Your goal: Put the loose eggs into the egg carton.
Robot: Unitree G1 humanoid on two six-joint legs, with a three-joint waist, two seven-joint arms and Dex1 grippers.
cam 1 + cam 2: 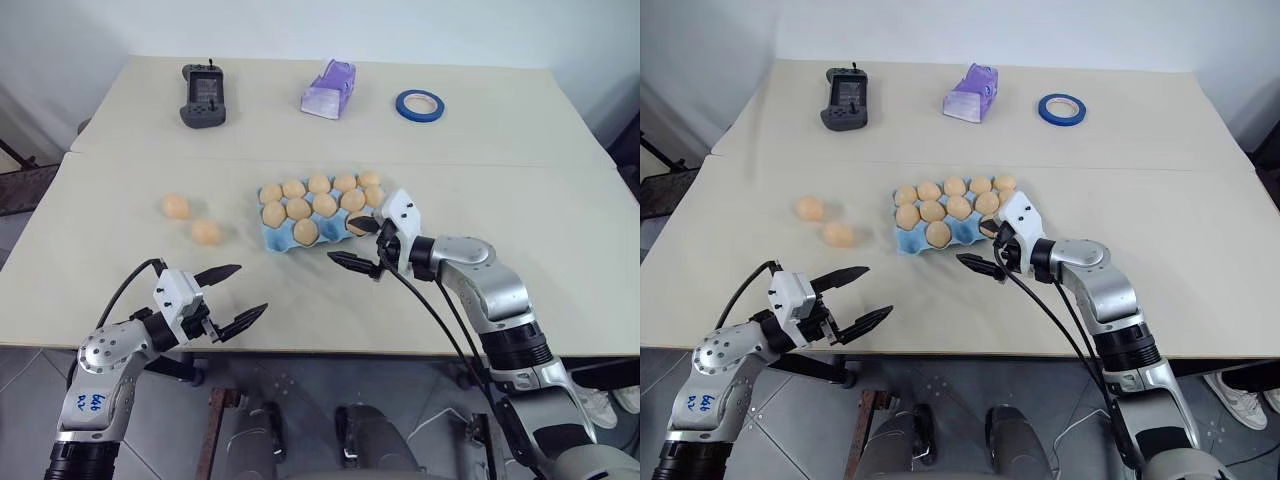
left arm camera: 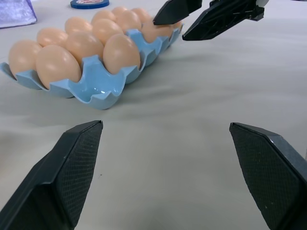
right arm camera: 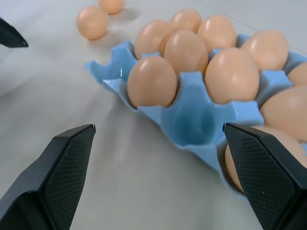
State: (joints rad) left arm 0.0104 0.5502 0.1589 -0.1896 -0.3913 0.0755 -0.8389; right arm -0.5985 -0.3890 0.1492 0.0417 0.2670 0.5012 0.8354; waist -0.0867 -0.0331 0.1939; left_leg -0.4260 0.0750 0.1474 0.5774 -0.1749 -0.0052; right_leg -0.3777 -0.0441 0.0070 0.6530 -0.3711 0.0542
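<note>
a pale table (image 1: 480, 130) carries the egg carton (image 1: 283, 238), two loose eggs (image 1: 190, 220), a controller (image 1: 203, 96), a purple-white packet (image 1: 329, 89) and blue tape (image 1: 420, 104).

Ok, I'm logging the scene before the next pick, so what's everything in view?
loose eggs: two, orange-tan, on the table left of the carton
egg carton: one, light blue, mid-table
eggs in carton: at least eleven, orange-tan; front row has empty cups
controller: one, grey, far left
packet: one, purple-white, far middle
tape roll: one, blue, far right
table: pale beige
left gripper: jaws open, near edge, holding nothing
right gripper: jaws open, holding nothing, at the carton's front right corner
</note>
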